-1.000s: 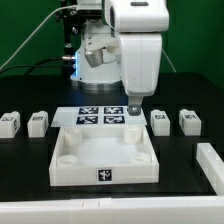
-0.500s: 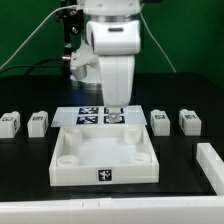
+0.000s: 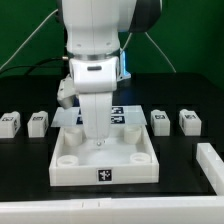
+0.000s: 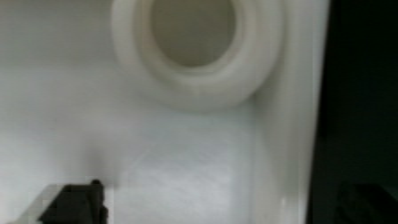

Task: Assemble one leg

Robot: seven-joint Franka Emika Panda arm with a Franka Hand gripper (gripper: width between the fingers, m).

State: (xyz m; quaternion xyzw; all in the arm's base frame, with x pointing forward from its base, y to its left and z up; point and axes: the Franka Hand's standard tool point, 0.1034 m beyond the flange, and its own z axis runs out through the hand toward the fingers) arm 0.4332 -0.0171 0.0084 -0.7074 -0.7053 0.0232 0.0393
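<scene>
Four small white legs with black-and-white tags stand in a row: two at the exterior view's left (image 3: pixel 10 123) (image 3: pixel 38 122) and two at its right (image 3: pixel 159 121) (image 3: pixel 188 121). The large white square panel (image 3: pixel 130 160) with round corner sockets lies in the middle front. My gripper (image 3: pixel 98 138) hangs low over the panel's back left part. In the wrist view the gripper (image 4: pixel 222 208) is open and empty, its dark fingertips (image 4: pixel 71 205) far apart, on either side of the panel's edge wall beside a round socket (image 4: pixel 187 50). No leg shows in the wrist view.
The marker board (image 3: pixel 122 116) lies behind the panel, partly hidden by my arm. A long white bar (image 3: pixel 211 166) lies at the front right of the exterior view. The table is black.
My arm has swung from over the marker board's right side toward the exterior view's left and come down over the panel. The legs and panel have not moved.
</scene>
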